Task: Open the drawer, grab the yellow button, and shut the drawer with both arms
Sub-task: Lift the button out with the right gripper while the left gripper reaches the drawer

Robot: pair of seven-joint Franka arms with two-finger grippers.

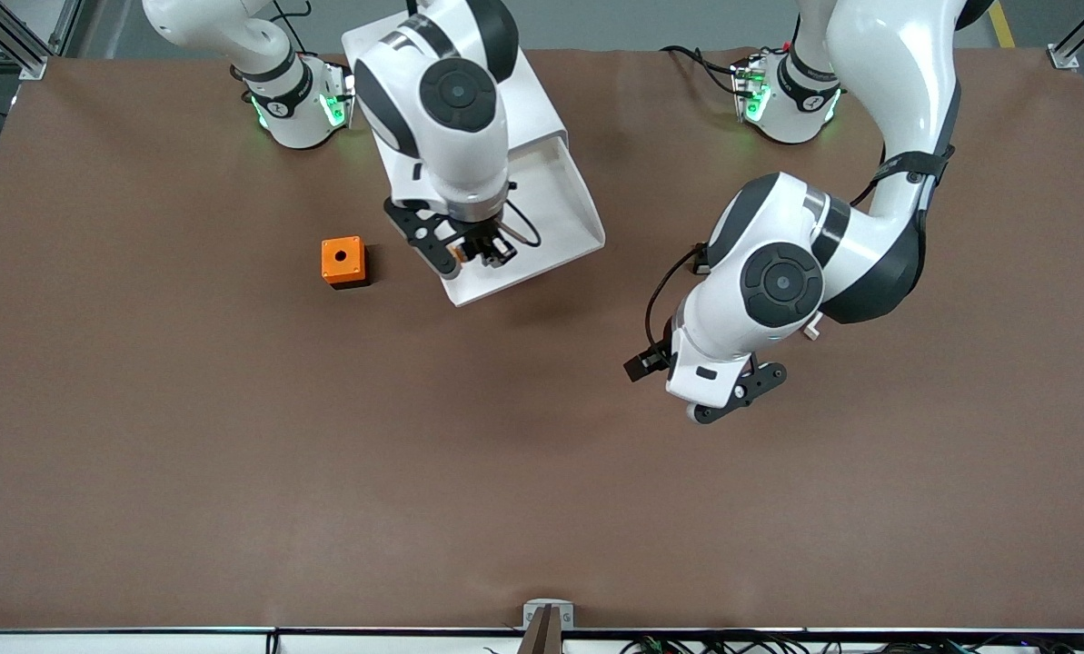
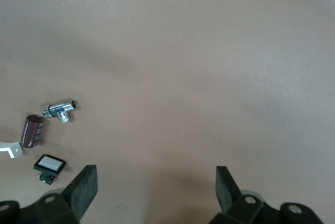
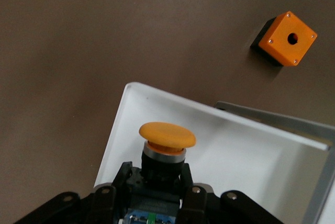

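Status: the drawer (image 1: 571, 213) stands pulled out of the white cabinet (image 1: 542, 109), so opening is done. The button (image 3: 166, 139) is already gripped; taking it looks nearly complete. Closing the drawer remains.

Right tool (image 1: 480, 252): fingers pressed together on the black body of the button, orange cap standing clear of the fingers. It hangs over the front end of the open drawer; whether the button is fully lifted free of the tray floor is hard to judge from the front view.

Left tool (image 2: 157, 190): fingers spread wide, holding nothing, over bare desk (image 1: 233, 454) toward the left arm's end. That arm waits.

Orange cube (image 1: 343, 261) sits on the desk beside the drawer.
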